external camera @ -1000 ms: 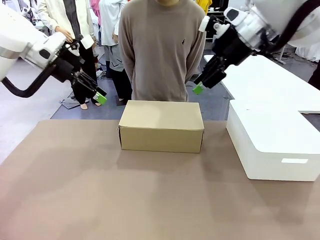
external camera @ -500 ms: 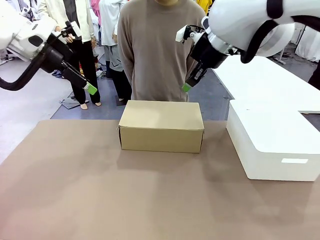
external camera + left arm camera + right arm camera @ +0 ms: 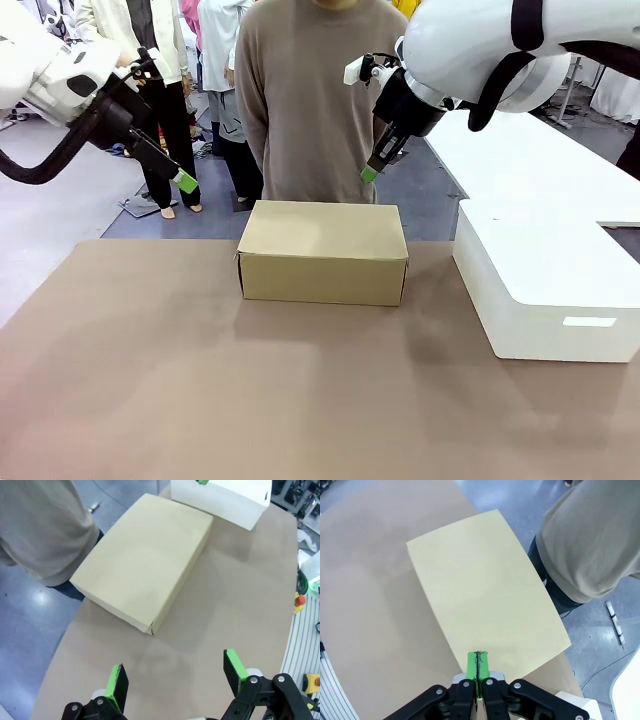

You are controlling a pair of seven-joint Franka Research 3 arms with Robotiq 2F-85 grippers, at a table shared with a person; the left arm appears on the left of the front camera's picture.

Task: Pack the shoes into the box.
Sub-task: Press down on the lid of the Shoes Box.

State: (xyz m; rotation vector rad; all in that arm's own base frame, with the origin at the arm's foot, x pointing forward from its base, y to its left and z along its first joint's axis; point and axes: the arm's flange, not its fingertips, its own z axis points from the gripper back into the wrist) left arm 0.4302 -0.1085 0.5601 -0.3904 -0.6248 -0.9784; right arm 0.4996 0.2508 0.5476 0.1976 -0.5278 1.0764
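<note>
The box (image 3: 322, 251) is a closed brown cardboard shoebox at the table's far middle, in front of a standing person (image 3: 322, 95); I also see the box (image 3: 145, 565) in the left wrist view and the box (image 3: 485, 592) in the right wrist view. The shoes are out of view. My left gripper (image 3: 183, 180) hangs open and empty in the air beyond the table's far left edge, its green pads (image 3: 118, 680) wide apart. My right gripper (image 3: 371, 173) hovers above the box's far right corner, pads pressed together on nothing (image 3: 478, 666).
A large white rounded box (image 3: 545, 275) stands at the table's right side, close to the shoebox. The brown table top (image 3: 250, 390) stretches bare toward the near edge. More people stand farther back at the left.
My right gripper has swung left toward the box's far right corner and shut. My left gripper has opened wider and pulled slightly back to the left.
</note>
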